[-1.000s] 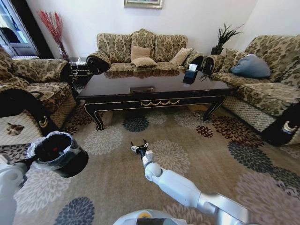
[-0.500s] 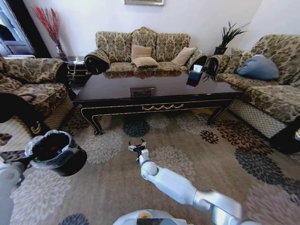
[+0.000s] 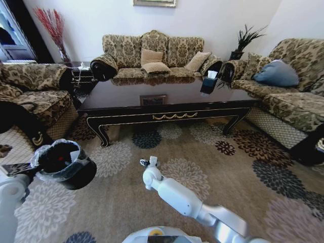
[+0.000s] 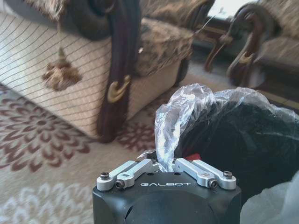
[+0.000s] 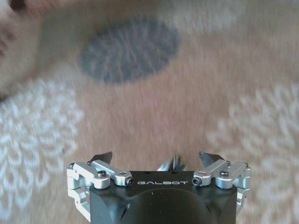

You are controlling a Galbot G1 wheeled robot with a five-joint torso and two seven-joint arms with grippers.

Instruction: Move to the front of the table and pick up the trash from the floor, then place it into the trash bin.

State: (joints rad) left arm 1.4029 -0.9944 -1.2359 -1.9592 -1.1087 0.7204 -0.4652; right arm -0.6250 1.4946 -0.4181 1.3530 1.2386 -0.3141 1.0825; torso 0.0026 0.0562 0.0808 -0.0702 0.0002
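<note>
Trash bin hung tilted off the floor, its bag-lined rim pinched by the left gripper, while the right gripper hovered spread over a small piece of trash on the carpet; best, I'd judge, to keep that bin level.

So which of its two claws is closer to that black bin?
Left. The left gripper is clamped on the trash bin rim's plastic liner; the right gripper hangs open over the carpet, well apart from it.
</note>
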